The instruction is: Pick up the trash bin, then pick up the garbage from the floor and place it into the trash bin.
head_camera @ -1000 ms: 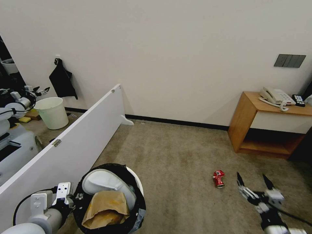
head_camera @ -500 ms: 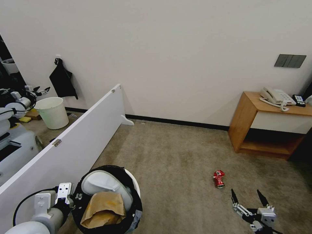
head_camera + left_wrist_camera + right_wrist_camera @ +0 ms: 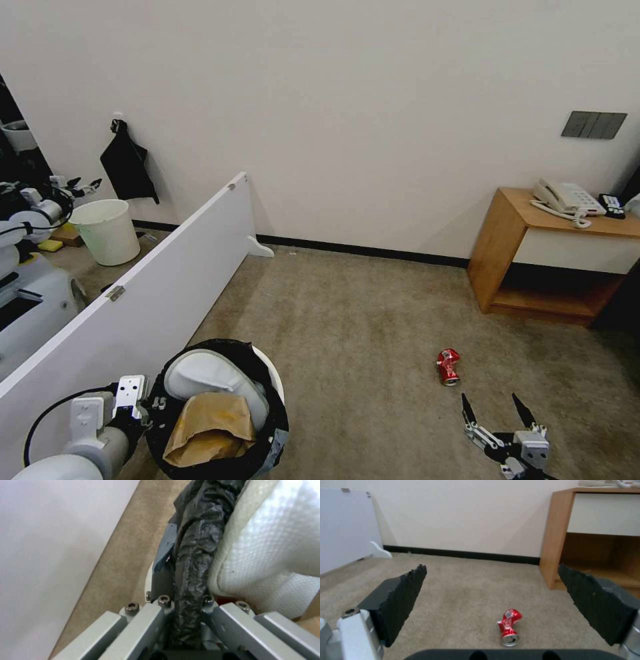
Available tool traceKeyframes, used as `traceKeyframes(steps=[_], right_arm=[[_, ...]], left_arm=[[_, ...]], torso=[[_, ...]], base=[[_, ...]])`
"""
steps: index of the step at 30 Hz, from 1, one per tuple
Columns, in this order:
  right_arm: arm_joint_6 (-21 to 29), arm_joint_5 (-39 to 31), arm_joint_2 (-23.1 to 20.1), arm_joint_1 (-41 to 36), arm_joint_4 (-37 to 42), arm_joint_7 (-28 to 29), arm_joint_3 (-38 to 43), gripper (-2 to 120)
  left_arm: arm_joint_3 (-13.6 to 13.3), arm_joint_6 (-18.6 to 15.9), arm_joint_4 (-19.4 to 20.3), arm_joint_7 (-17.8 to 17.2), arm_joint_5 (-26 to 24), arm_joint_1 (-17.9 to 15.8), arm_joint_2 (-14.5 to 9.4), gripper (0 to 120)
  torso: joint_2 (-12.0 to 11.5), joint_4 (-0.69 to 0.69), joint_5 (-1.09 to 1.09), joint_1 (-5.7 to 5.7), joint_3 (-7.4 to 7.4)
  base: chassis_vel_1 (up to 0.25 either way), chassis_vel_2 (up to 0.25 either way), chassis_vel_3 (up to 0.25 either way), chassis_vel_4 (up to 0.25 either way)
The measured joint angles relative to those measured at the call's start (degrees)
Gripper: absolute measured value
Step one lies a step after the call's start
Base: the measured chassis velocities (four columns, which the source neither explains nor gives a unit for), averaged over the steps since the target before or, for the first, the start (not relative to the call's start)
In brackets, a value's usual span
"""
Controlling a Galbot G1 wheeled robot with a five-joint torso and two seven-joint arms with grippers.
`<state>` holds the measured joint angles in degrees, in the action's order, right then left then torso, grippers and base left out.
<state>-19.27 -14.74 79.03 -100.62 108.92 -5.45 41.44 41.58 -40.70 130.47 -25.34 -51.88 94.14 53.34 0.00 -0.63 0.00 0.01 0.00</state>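
Observation:
The trash bin [image 3: 272, 373], white with a black bag over its rim [image 3: 191, 555], hangs at the lower left of the head view; my left gripper [image 3: 155, 405] is shut on that rim. Inside lie a white slipper [image 3: 210, 377] and a brown paper bag [image 3: 207, 423]. A crushed red can [image 3: 448, 367] lies on the carpet, right of centre. My right gripper [image 3: 493, 412] hovers open just in front of and right of the can. In the right wrist view the red can [image 3: 509, 627] lies ahead between the spread fingers [image 3: 400, 600].
A white partition board [image 3: 147, 293] runs along the left. A wooden side table [image 3: 520, 260] with a phone [image 3: 567, 198] stands at the right wall. An unlined cream bucket [image 3: 107, 230] sits beyond the partition. Open carpet lies in the middle.
My right gripper has drawn back and down toward the lower edge of the head view, staying open. The bin in my left gripper has sunk slightly.

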Motion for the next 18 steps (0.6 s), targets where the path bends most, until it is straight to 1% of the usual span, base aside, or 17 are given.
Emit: traceKeyframes(steps=[3, 9, 15, 18], right_arm=[[0.0, 0.0, 0.0, 0.1, 0.0, 0.0, -0.1, 100], [-0.1, 0.1, 0.0, 0.0, -0.1, 0.0, -0.2, 100], [-0.1, 0.0, 0.0, 0.0, -0.1, 0.0, -0.3, 100], [-0.2, 0.0, -0.1, 0.0, -0.1, 0.0, -0.3, 100]], left_arm=[[0.0, 0.0, 0.0, 0.0, -0.2, -0.1, 0.0, 0], [-0.1, 0.0, 0.1, -0.1, -0.3, -0.1, 0.0, 0], [-0.1, 0.0, 0.2, -0.2, -0.4, 0.1, 0.1, 0], [0.0, 0.0, 0.4, -0.4, -0.5, 0.2, 0.1, 0]], torso=[[0.0, -0.01, 0.00, 0.00, 0.00], [0.0, -0.02, 0.00, 0.00, 0.00], [0.0, 0.01, 0.00, 0.00, 0.00], [0.0, -0.01, 0.00, 0.00, 0.00]], base=[[0.000, 0.000, 0.000, 0.000], [-0.052, -0.045, -0.041, -0.058], [0.000, 0.000, 0.000, 0.000], [0.000, 0.000, 0.000, 0.000]])
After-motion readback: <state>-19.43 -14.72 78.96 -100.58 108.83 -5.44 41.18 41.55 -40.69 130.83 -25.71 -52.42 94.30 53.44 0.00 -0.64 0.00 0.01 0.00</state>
